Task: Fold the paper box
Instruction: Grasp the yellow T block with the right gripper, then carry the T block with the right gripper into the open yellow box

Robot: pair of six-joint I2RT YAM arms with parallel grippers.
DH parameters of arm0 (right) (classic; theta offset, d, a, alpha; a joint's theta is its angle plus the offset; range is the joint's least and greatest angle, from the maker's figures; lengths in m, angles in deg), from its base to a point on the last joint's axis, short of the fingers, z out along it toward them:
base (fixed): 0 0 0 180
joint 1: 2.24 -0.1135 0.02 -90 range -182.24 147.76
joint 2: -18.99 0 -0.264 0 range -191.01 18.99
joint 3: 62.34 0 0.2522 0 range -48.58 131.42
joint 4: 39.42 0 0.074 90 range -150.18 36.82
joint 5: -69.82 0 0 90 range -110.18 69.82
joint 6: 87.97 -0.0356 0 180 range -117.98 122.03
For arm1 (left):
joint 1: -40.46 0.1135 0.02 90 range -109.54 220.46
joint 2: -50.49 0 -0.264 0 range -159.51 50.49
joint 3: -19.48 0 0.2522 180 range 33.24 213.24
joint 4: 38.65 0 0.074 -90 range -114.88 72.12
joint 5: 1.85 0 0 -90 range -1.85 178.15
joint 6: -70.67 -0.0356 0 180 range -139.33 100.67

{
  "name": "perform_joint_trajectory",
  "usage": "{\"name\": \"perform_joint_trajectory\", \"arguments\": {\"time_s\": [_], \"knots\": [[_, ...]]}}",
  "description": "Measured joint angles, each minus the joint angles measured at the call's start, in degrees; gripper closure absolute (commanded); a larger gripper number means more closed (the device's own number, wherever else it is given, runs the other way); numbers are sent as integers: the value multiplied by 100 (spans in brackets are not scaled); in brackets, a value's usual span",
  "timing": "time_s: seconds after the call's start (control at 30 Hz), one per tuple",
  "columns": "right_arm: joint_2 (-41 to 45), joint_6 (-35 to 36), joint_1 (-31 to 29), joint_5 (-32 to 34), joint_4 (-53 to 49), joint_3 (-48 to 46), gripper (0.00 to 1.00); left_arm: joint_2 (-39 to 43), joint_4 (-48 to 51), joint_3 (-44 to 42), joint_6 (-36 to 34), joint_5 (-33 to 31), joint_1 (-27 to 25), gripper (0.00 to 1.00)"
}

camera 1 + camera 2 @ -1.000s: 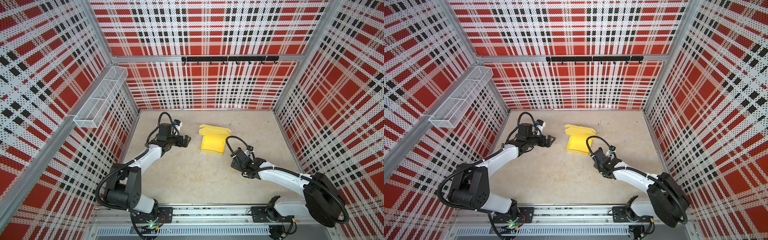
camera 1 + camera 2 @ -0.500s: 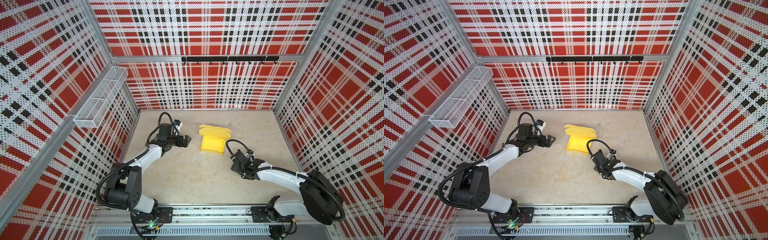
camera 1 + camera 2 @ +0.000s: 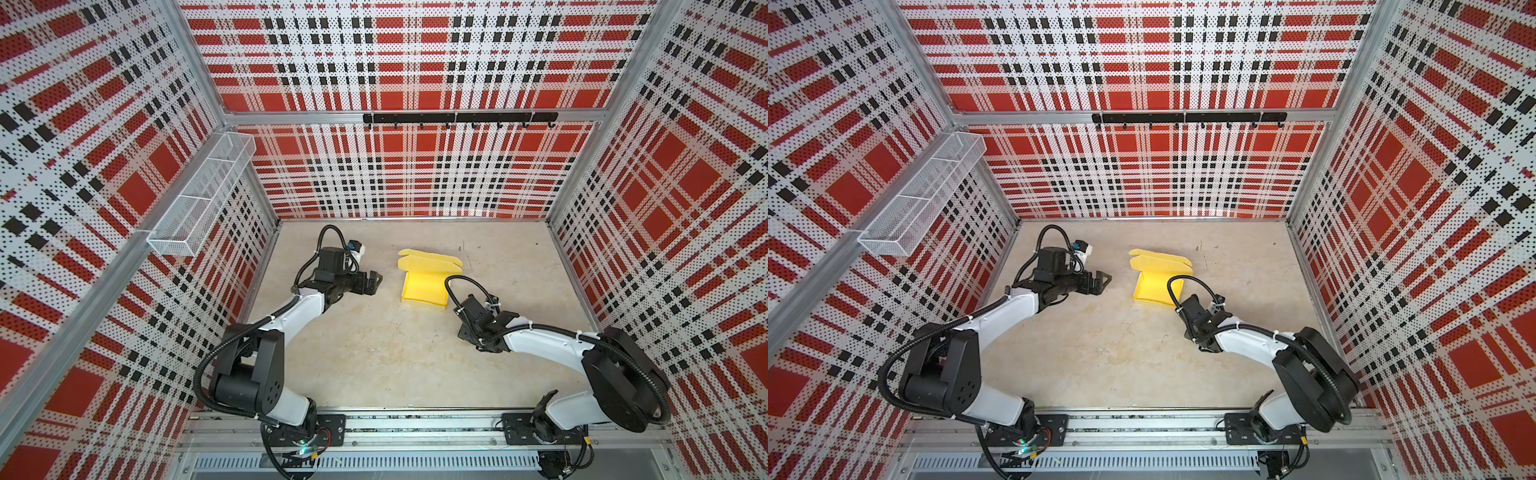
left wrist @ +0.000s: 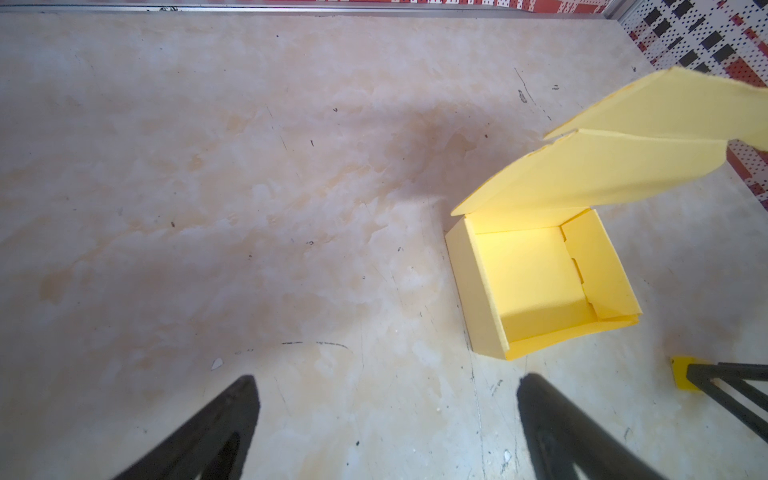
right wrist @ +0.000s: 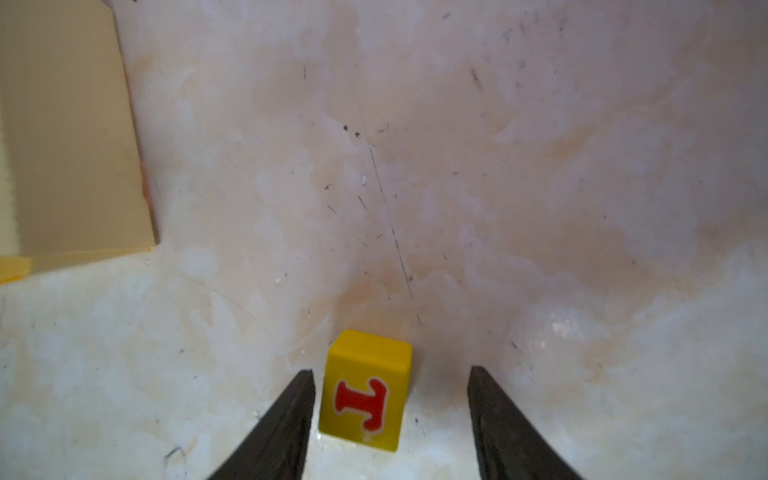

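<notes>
The paper box (image 3: 423,286) (image 3: 1156,287) is pale yellow and stands on the table as an open tray (image 4: 536,282) with its lid flap (image 4: 602,170) raised at the far side. My left gripper (image 3: 374,281) (image 4: 384,382) hovers open to the left of the paper box, with nothing between its fingers. My right gripper (image 5: 390,372) is low over the table near the box's front right corner (image 5: 70,145). Its jaws straddle a tiny yellow cube with a red letter (image 5: 365,403): one finger nearly touches it and the other stands apart. In both top views the right wrist (image 3: 478,318) hides these fingers.
Plaid perforated walls enclose the table on three sides. A white wire basket (image 3: 199,199) hangs on the left wall and a black hook rail (image 3: 457,118) on the back wall. The arm bases sit on a metal rail (image 3: 415,424) at the front edge.
The right wrist has shifted slightly to the left, staying near the box's front right corner. The left arm and the paper box have not moved.
</notes>
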Motion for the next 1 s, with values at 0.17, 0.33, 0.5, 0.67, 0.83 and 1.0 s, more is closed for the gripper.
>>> {"name": "perform_joint_trajectory", "arguments": {"time_s": [0.17,0.33,0.5,0.67,0.83,1.0], "knots": [[-164,68,0,-33,7,118,45,-28,0,0,0,-4,0,0],[-332,116,0,-92,63,247,51,-63,0,0,0,-9,0,0],[-372,144,0,-131,83,247,56,-103,0,0,0,-9,0,0],[-372,181,0,-144,96,247,60,-105,0,0,0,-9,0,0],[-372,208,0,-142,94,247,64,-105,0,0,0,-11,0,0],[-369,210,0,-140,85,249,67,-105,0,0,0,-11,0,0]]}}
